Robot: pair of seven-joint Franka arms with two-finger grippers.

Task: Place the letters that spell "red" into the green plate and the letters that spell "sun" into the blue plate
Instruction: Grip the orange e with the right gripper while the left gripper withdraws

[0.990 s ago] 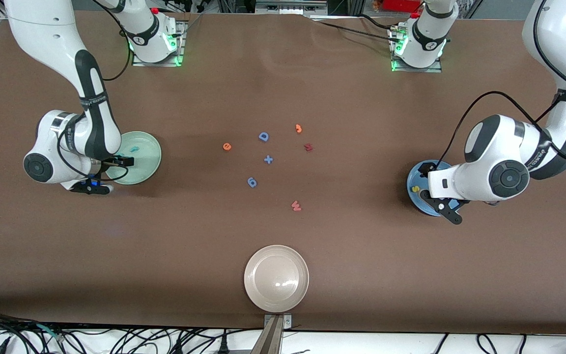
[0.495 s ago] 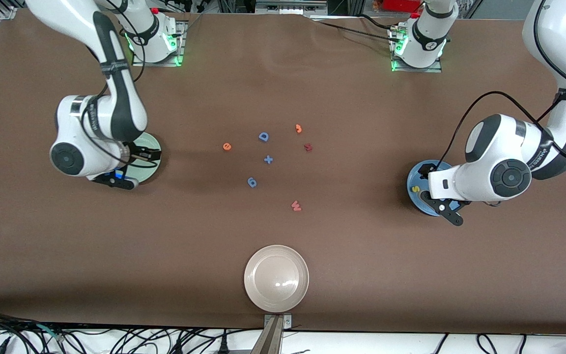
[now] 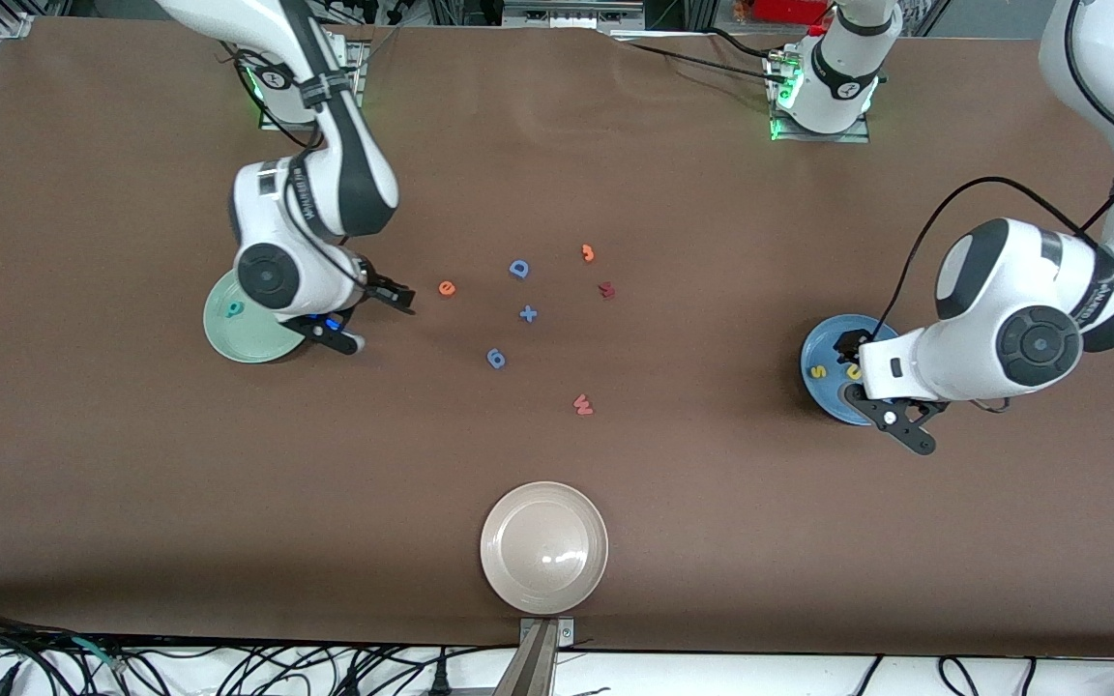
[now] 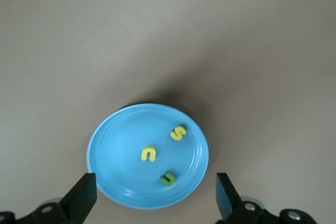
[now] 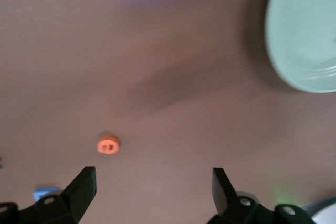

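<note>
The green plate lies toward the right arm's end of the table, with a teal "d" in it; the right arm covers part of the plate. My right gripper hangs open and empty over bare table between that plate and the orange "e". In the right wrist view the orange "e" lies just ahead of the right gripper. The blue plate holds a yellow "s", a yellow "u" and an olive "n". My left gripper hovers open over it.
Mid-table lie a blue "D", a blue plus, a blue digit, an orange hook piece, a dark red letter and a red "w". A beige plate sits near the front edge.
The right arm has swung from over the green plate toward the table's middle, uncovering the teal "d". The left gripper has shifted slightly and stays over the blue plate.
</note>
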